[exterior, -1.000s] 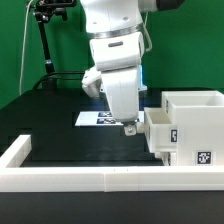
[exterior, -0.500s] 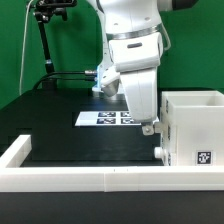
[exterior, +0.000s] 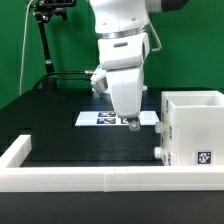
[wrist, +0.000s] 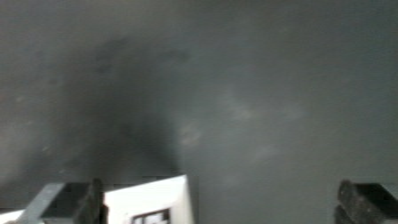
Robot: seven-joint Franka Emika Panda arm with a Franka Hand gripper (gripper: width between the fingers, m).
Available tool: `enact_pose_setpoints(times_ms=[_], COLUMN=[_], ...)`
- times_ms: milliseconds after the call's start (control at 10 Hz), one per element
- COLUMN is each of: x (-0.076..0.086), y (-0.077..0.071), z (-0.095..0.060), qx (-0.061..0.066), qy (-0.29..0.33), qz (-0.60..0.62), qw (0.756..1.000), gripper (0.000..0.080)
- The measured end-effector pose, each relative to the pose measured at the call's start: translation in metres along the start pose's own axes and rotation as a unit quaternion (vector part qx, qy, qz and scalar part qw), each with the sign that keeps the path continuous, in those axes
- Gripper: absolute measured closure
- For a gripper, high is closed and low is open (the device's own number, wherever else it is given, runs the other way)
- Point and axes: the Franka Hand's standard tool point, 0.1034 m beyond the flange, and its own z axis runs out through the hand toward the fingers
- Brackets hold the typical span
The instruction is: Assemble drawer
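Observation:
The white drawer box (exterior: 195, 125) stands at the exterior view's right, with the drawer sitting inside it and a small knob (exterior: 160, 152) on its left face. My gripper (exterior: 131, 124) hangs just left of the box's upper left corner, above the black table, and does not touch it. In the wrist view the two dark fingertips (wrist: 80, 202) stand far apart with nothing between them; the gripper (wrist: 224, 205) is open and empty. The box's corner shows at the bottom of the wrist view.
The marker board (exterior: 100, 118) lies flat behind and below the gripper; it is out of the wrist view (wrist: 151, 200). A low white rail (exterior: 80, 180) borders the table's front and left. A black stand (exterior: 45, 50) rises at the back left.
The drawer that stuck out of the box's left side a second ago now sits pushed in. The gripper, which had gone right to the box, has drawn back to the left.

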Motion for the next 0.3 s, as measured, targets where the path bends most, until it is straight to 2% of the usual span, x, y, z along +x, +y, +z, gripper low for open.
enact_pose_setpoints(times_ms=[100, 300], x=[-0.0040, -0.0044], y=[-0.0084, -0.0077], z=[0.0027, 0.0034], qx=[0.000, 0.001], qy=[-0.002, -0.001], qz=[0.004, 0.004], qw=[1.000, 1.000], gripper=[0.0151, 0.0151])
